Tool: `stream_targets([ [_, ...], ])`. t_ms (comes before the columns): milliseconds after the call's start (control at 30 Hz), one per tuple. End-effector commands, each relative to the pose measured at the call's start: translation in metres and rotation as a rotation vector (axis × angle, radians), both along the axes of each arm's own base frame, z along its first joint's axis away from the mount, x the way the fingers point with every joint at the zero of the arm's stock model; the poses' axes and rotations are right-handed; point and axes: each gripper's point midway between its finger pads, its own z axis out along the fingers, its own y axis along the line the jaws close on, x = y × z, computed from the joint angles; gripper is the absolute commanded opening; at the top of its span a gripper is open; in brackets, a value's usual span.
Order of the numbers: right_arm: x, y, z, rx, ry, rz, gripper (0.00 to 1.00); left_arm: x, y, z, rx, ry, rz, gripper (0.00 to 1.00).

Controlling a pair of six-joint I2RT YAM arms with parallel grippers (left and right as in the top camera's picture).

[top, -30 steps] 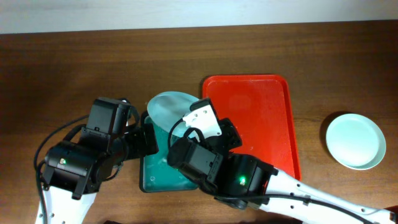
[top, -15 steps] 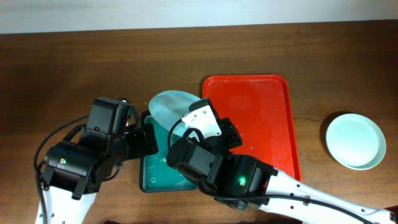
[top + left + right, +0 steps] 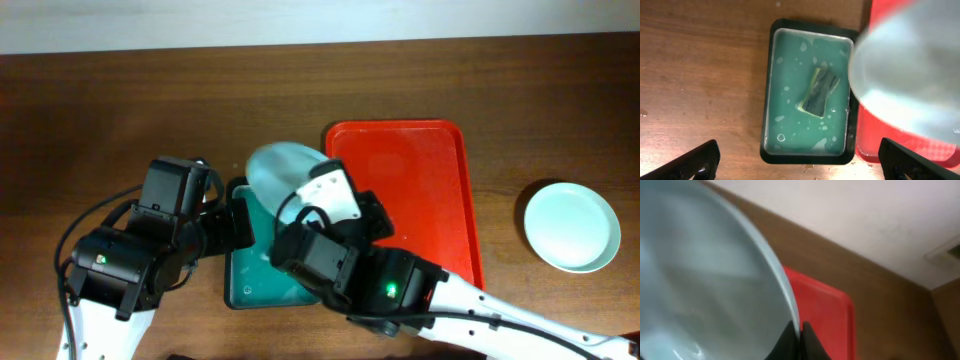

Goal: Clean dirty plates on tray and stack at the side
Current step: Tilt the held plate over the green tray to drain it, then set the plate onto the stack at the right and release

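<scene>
My right gripper (image 3: 800,332) is shut on the rim of a pale mint-white plate (image 3: 705,280) and holds it tilted above the teal basin; the plate shows in the overhead view (image 3: 280,170) and, blurred, in the left wrist view (image 3: 912,65). The red tray (image 3: 420,190) lies just right of it and looks bare. A second plate (image 3: 571,226) rests on the table at the far right. My left gripper (image 3: 800,165) is open and empty, above the basin's near edge. A third plate is not in view.
A dark-rimmed teal basin (image 3: 790,90) with soapy water and a sponge (image 3: 819,91) sits left of the tray. Both arms crowd the middle front of the wooden table (image 3: 100,100).
The held plate has shifted slightly up and to the right, closer to the tray's left edge. The left arm has not moved.
</scene>
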Motion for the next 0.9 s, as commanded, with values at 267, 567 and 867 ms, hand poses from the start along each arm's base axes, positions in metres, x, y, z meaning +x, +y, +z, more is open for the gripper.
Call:
stream_targets([
  [267,0.018,-0.31,-0.036,0.902,0.397,-0.775,0.04,0.0,0.002,0.004,0.008,-0.013,-0.004,1.0],
  [567,-0.063,-0.471,-0.212,1.0,0.769,-1.498,0.04,0.0,0.002,0.004,0.008,-0.013,-0.004,1.0],
  [867,-0.043,-0.435,-0.187,1.075,0.764,-1.279,0.4,0.0,0.002,0.004,0.008,-0.013,-0.004,0.99],
])
